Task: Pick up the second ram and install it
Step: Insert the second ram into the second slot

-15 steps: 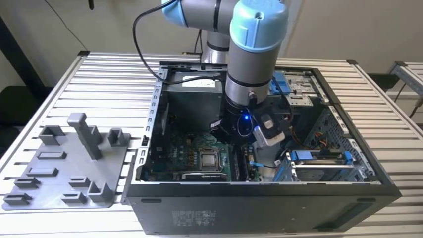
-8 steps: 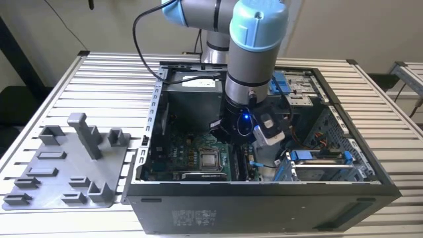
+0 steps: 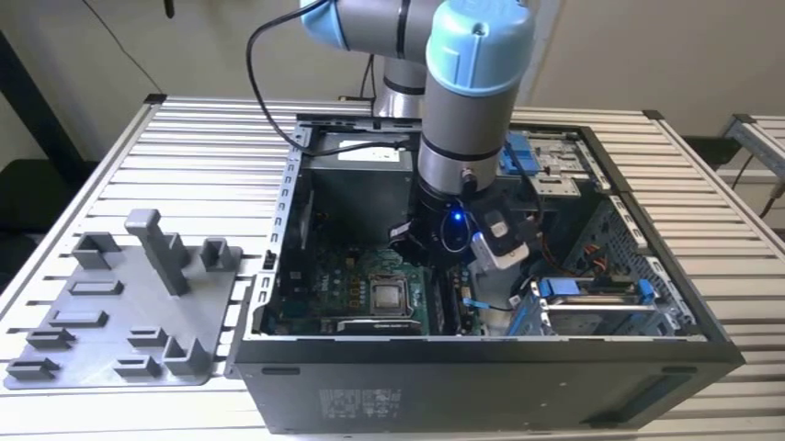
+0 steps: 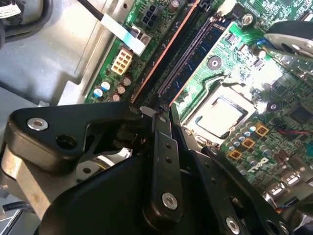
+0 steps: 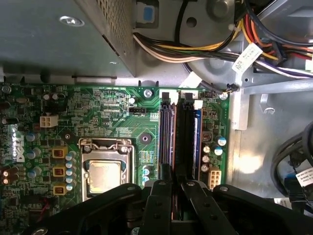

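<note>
The tool (image 5: pixel 172 198) is deep inside the computer case (image 3: pixel 687 303), fingers drawn nearly together, pinching the second ram (image 5: pixel 185 142) edge-on over the sockets at the motherboard's (image 5: pixel 112 117) edge. If the stick sits skewed, pressing could jam it or strain the socket clips.

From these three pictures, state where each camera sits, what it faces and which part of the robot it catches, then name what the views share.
Exterior view: off the arm, above the table's front, looking down into the open computer case; the arm's blue-capped joints reach inside.
First wrist view: on the wrist, facing straight down on the green motherboard; the gripper sits over the second ram in its socket.
Second wrist view: on the wrist, looking obliquely along the ram; black gripper linkage fills the foreground.
Shared: all three show the processor socket.
</note>
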Available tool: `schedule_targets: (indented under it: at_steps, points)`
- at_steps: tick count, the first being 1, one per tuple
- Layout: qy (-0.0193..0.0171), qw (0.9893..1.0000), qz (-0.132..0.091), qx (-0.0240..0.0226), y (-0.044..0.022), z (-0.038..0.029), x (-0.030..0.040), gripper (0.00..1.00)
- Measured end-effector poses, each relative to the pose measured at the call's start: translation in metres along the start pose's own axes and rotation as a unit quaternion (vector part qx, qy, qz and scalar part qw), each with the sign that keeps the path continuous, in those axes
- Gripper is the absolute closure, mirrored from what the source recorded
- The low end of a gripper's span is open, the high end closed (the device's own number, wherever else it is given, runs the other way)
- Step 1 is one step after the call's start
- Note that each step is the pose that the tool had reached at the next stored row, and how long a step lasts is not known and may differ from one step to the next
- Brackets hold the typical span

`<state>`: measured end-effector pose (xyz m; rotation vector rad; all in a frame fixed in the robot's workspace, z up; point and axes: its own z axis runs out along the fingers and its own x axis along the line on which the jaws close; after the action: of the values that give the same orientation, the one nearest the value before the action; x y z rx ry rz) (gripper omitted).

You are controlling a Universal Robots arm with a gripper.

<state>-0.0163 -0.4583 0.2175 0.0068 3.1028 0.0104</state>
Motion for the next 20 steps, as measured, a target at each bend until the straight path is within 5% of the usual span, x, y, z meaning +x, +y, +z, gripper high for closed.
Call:
schedule_targets:
  at_steps: [12, 16, 20]
  points:
    - [0.0, 1.0, -0.001, -0.0006, 0.0002, 0.0034, 0.0001, 0.86]
    - [0.0, 1.0, -0.001, -0.0001, 0.0, 0.0034, 0.0001, 0.78]
    - [0.0, 1.0, -0.001, -0.0003, 0.0001, -0.0099, -0.0004, 0.78]
